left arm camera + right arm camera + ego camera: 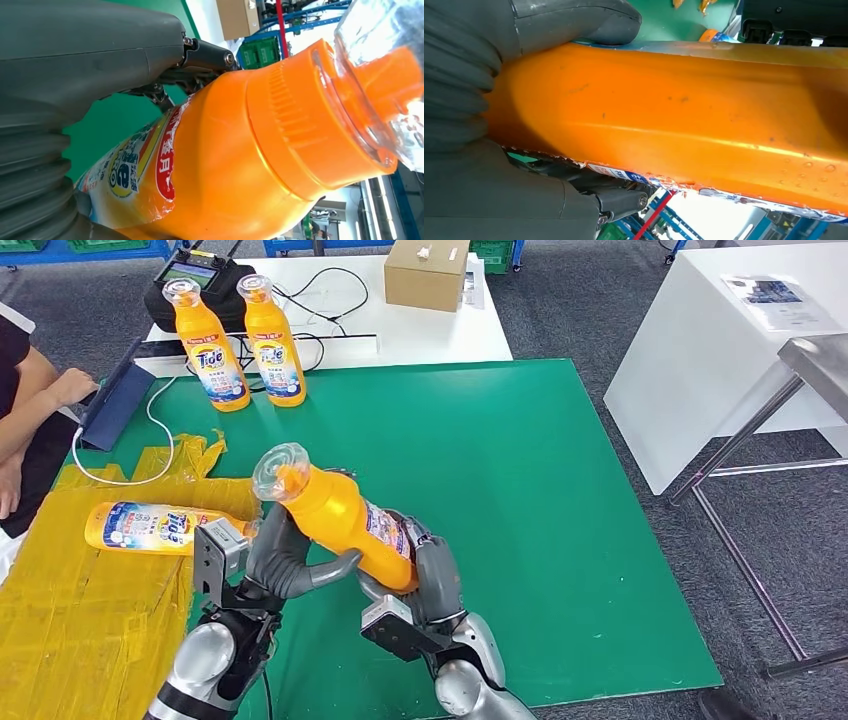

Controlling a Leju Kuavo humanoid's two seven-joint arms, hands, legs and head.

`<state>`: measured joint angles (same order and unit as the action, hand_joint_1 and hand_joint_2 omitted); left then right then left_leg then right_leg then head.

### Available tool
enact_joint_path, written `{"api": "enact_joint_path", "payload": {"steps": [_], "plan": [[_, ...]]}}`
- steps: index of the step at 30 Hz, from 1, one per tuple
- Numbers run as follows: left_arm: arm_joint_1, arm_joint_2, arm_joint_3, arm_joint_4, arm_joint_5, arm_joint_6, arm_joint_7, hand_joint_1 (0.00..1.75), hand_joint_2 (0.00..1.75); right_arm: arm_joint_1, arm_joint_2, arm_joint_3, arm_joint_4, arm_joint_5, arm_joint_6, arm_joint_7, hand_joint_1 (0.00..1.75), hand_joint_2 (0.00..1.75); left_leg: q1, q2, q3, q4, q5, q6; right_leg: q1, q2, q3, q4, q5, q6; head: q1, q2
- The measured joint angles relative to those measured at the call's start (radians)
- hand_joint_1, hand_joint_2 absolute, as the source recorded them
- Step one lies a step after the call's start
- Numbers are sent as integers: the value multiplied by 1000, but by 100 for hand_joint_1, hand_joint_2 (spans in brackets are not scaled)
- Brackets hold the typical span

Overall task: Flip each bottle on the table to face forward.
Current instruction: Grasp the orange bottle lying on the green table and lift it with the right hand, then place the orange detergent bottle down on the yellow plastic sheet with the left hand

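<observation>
While both hands grip, bottle point(340, 520) tilted, cap up-left

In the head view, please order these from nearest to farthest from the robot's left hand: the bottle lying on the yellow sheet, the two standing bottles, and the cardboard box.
Measured from the left hand:
1. Lying bottle, just beside the hand on the yellow sheet, toward the robot's left.
2. Two standing bottles, at the mat's far left edge.
3. Cardboard box, on the white table beyond the mat.
</observation>
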<state>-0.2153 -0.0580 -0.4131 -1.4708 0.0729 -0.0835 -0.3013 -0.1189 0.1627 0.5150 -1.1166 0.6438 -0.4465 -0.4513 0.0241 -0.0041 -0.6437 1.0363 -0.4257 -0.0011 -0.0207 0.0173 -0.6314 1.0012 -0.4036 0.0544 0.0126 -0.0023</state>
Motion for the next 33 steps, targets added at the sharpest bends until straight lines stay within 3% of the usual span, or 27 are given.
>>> {"api": "enact_joint_path", "payload": {"steps": [17, 18, 21, 22, 25, 30, 33], "plan": [[-9, -16, -9, 39, -1, -7, -6, 175, 175, 0, -6, 5, 9, -6, 0, 8, 171, 175, 0, 0, 0, 0, 0, 0, 0, 0, 0, 0, 0, 0, 0, 0], [-10, -16, -9, 40, -1, -7, -6, 175, 175, 0, -7, 5, 9, -7, 0, 8, 158, 175, 0, 0, 0, 0, 0, 0, 0, 0, 0, 0, 0, 0, 0, 0], [-12, -17, -10, 44, -1, -8, -6, 175, 175, 0, -8, 5, 10, -10, 0, 9, 35, 175, 0, 0, 0, 0, 0, 0, 0, 0, 0, 0, 0, 0, 0, 0], [-14, -18, -10, 45, -1, -8, -6, 175, 175, 0, -9, 5, 10, -12, 0, 9, 4, 175, 0, 0, 0, 0, 0, 0, 0, 0, 0, 0, 0, 0, 0, 0], [-18, -17, -11, 46, -31, 12, -15, 175, 175, 0, -9, 6, 12, -12, 6, 12, 0, 175, 0, 0, 0, 0, 0, 0, 0, 0, 0, 0, 0, 0, 0, 0], [-22, 4, -13, 17, -390, 196, -37, 175, 175, 14, -22, -7, -24, -9, 17, 27, 0, 175, 0, 0, 0, 0, 0, 0, 0, 0, 0, 0, 0, 0, 0, 0], [-23, 22, -12, -8, -454, 212, -31, 175, 175, 25, -32, -21, -59, -3, 22, 33, 0, 175, 0, 0, 0, 0, 0, 0, 0, 0, 0, 0, 0, 0, 0, 0]]}}
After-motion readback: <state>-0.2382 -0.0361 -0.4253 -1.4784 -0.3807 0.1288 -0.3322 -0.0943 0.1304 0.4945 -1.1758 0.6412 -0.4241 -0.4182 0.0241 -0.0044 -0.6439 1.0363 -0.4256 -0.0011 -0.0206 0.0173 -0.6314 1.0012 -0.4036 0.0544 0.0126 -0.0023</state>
